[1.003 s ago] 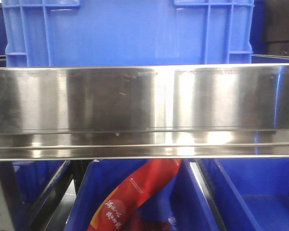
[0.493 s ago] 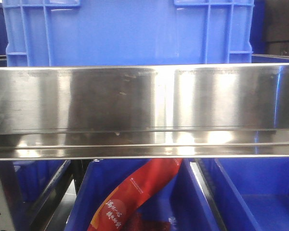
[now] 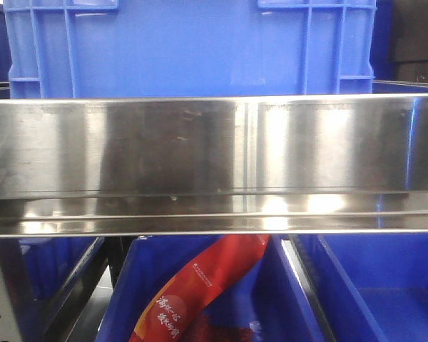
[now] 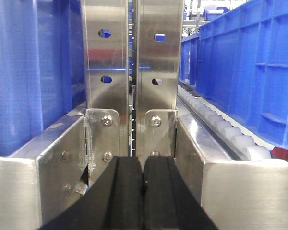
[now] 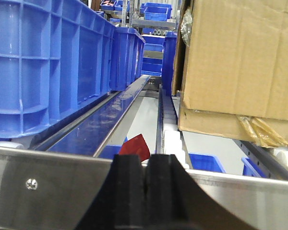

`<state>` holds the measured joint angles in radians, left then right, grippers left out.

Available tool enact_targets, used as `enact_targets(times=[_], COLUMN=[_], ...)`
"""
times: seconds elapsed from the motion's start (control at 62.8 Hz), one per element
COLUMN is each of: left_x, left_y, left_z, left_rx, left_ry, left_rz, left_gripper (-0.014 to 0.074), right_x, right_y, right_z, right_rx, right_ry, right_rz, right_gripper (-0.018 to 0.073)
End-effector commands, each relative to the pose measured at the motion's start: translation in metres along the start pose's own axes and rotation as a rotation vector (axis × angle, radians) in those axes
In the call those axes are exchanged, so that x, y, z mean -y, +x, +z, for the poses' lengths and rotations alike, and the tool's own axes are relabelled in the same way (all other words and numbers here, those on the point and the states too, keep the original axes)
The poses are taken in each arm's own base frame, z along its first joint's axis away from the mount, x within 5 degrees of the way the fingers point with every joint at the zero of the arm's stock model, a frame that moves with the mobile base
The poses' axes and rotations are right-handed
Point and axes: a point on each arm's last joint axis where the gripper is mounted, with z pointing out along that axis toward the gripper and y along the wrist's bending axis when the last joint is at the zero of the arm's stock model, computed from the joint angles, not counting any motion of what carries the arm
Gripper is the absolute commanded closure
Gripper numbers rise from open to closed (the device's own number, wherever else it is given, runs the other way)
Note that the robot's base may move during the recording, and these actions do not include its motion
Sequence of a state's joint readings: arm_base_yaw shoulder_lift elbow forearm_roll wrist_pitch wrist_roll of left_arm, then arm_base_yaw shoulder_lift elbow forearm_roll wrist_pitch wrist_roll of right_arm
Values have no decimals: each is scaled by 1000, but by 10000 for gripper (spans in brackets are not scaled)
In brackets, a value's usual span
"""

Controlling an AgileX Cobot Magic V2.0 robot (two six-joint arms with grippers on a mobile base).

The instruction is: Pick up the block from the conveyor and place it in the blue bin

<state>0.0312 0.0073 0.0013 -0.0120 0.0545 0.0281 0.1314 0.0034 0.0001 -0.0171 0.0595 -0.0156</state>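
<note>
No block in sight in any view, and no dark belt either – only steel rails, white rollers and blue crates. Left tool point(image 4: 143, 191) pressed shut, black pads meeting with just a seam between, nothing held, parked low in front of two upright steel brackets point(image 4: 132, 72). Right tool point(image 5: 146, 187) equally closed and empty, sitting behind a steel cross rail point(image 5: 48, 179).

Likely trouble from here: reaching blind. With the front view filled by a polished steel beam point(image 3: 214, 164), a block arriving could pass unseen; with both tools shut, a late opening would knock the block rather than take it. Tight quarters too – brackets close ahead of the left tool, rail across the right – so a careless lift risks striking metal.

Surface and room: warehouse racking, not a table. Large blue bin point(image 3: 192, 46) standing above the beam, more blue bins below, one holding a red printed packet point(image 3: 200, 292). Roller track point(image 4: 221, 127) running away on the right of the left wrist view beside a blue crate wall point(image 4: 249, 62). Cardboard box point(image 5: 240, 57) on rollers in the right wrist view, tall blue crates point(image 5: 48, 62) opposite, a red corner point(image 5: 136, 146) showing beyond the rail
</note>
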Motion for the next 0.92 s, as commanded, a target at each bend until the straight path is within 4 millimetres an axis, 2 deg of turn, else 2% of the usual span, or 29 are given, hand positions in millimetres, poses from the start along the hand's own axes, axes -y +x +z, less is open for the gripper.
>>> enact_targets(times=[0.0,0.907], left_x=[0,0], left_y=[-3,-3], left_z=[-1,-1], left_rx=[32,32], left_ry=[-4,-4], left_rz=[-12,-12], left_gripper=[708,708], right_x=[0,0], right_y=[-2,-2], right_z=[0,0], right_rx=[24,24], right_ry=[4,4], right_rz=[-10,-10], right_gripper=[721,721])
